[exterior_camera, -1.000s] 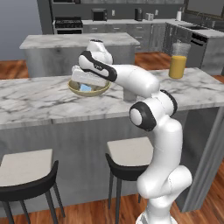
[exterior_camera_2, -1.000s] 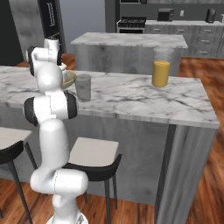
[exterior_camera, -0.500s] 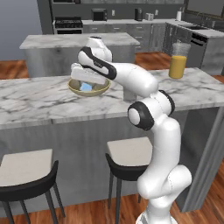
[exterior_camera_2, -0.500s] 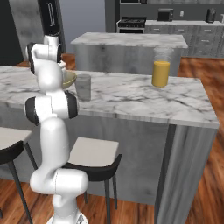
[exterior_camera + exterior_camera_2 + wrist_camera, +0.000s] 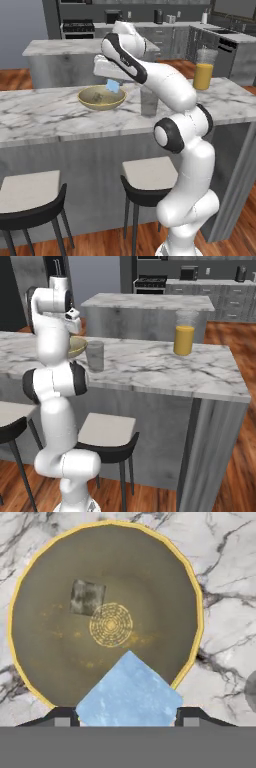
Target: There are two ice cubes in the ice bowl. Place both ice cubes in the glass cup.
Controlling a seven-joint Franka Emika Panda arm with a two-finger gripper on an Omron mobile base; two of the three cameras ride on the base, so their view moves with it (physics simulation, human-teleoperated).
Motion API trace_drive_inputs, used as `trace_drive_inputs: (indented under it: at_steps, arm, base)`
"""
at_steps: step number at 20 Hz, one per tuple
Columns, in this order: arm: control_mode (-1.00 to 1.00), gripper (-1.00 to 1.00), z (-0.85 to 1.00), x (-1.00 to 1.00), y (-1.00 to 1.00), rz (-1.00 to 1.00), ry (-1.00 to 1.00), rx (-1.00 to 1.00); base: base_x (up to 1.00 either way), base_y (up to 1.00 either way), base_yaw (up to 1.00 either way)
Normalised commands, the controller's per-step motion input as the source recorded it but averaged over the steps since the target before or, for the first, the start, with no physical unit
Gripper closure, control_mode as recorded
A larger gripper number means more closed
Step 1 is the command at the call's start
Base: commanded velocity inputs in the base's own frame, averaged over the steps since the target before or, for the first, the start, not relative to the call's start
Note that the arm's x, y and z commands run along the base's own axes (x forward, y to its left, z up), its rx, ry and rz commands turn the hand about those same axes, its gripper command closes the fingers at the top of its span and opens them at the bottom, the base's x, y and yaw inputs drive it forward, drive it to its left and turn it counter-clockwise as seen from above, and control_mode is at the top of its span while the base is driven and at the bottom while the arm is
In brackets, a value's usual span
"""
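Above the ice bowl (image 5: 192, 592): gripper (image 5: 127, 714) clamping one ice cube (image 5: 129, 692); carry level to glass cup (image 5: 94, 355), release low.

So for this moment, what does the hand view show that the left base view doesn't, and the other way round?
The hand view looks straight into the ice bowl: the second ice cube lies on its floor, left of centre, and the gripper clamps the blue cube on both sides. The left base view adds the glass cup right of the bowl, the orange juice glass and the stools. Both show the gripped ice cube above the bowl.
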Motion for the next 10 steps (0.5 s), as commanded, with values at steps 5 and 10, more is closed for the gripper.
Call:
trace_drive_inputs:
  at_steps: [5,10]
  arm:
    - [-1.0,1.0,0.32,-0.94,-1.0,0.0,-0.19,-0.11]
    - [-1.0,1.0,0.42,-0.89,-0.95,0.04,-0.31,-0.12]
  base:
    - [0.0,0.0,0.0]
    - [0.0,0.0,0.0]
